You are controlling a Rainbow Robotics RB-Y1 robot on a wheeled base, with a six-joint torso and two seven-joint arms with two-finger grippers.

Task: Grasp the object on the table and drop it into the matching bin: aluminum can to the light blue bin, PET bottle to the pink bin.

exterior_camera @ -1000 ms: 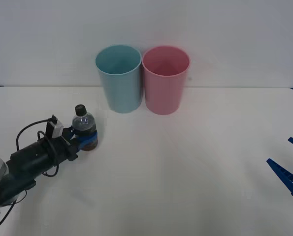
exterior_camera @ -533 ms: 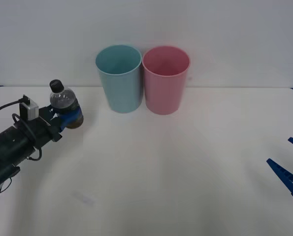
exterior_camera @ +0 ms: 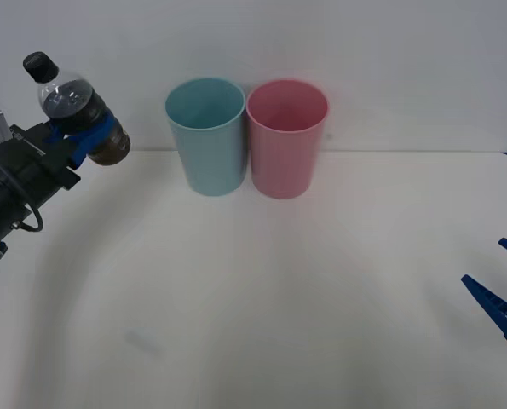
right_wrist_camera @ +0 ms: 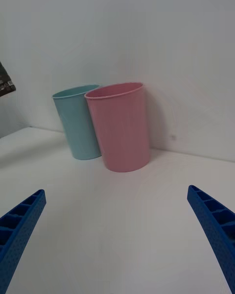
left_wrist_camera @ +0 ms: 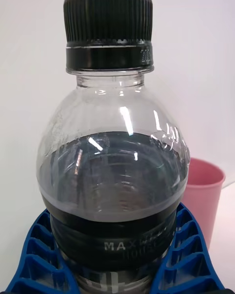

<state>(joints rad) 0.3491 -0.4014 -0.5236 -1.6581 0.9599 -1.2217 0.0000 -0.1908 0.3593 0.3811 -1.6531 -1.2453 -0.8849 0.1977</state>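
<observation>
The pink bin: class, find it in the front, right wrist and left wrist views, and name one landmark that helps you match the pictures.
Front view: pink bin stands at the table's far edge, top centre.
Right wrist view: mid-frame, beyond the open right gripper.
Left wrist view: partly hidden behind the PET bottle.
Shared landmark: the light blue bin directly beside it in the front and right wrist views.

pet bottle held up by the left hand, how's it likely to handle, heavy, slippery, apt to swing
The PET bottle looks empty inside its dark label, so probably light for its size. It tilts in the left hand, but no liquid shows that could slosh. Smooth round plastic could slip or twist between the ribbed fingers.
</observation>
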